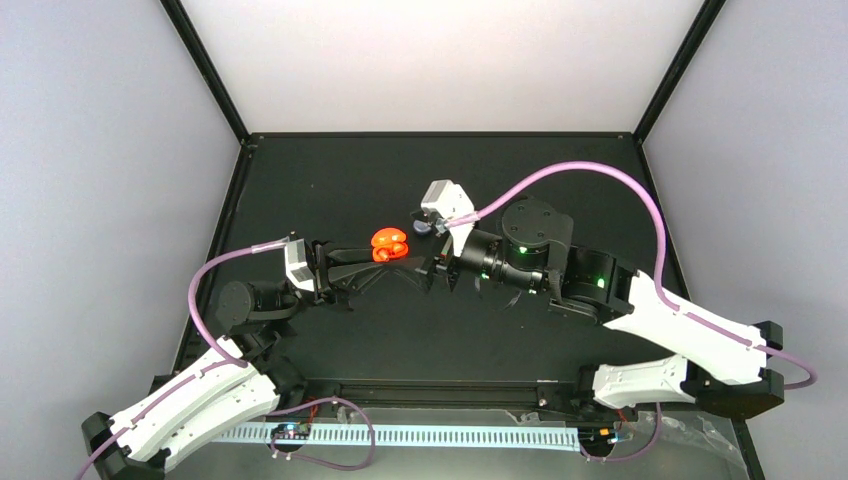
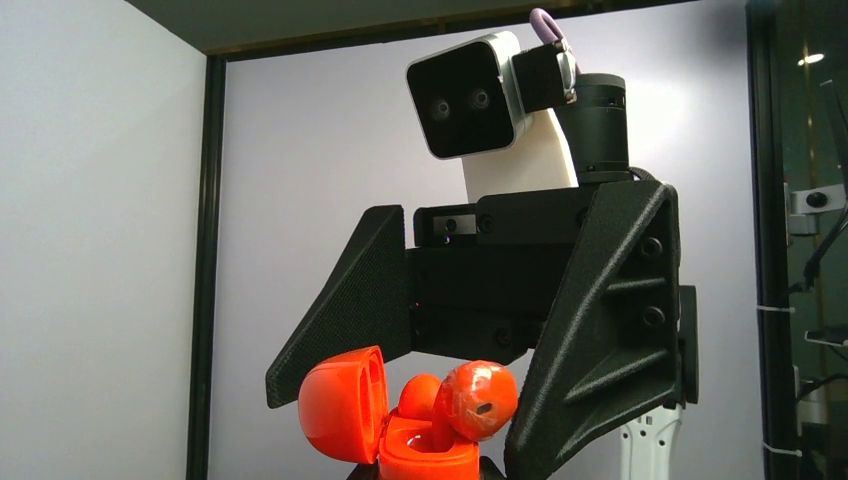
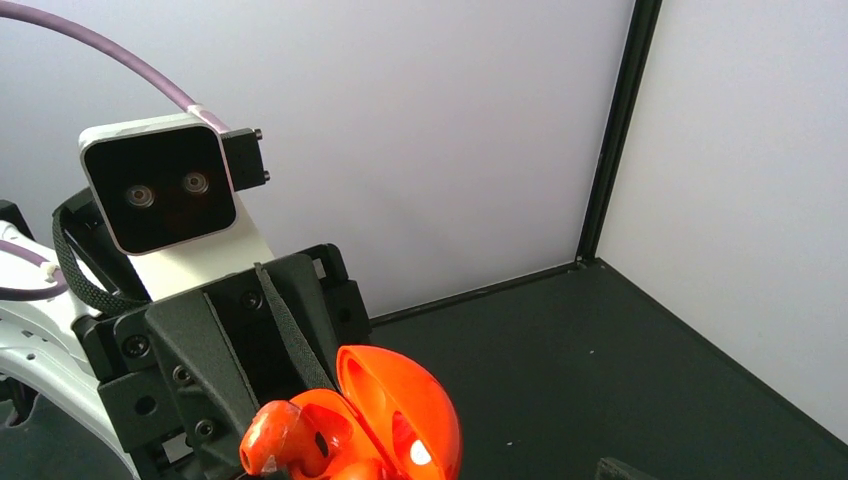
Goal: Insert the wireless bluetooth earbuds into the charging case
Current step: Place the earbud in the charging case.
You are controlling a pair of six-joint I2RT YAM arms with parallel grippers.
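Top external view: my left gripper (image 1: 383, 262) is clamped on the open orange case (image 1: 389, 244). A red-orange earbud (image 2: 478, 398) sticks out of it. My right gripper (image 1: 425, 266) stands wide apart, just beside.

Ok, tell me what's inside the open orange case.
A red-orange earbud pokes out of the orange case; a second earbud sits behind it. The wells beneath are hidden.

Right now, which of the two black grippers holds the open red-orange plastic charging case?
The left gripper, shut on the red-orange charging case. The right gripper faces it with jaws open, holding nothing.
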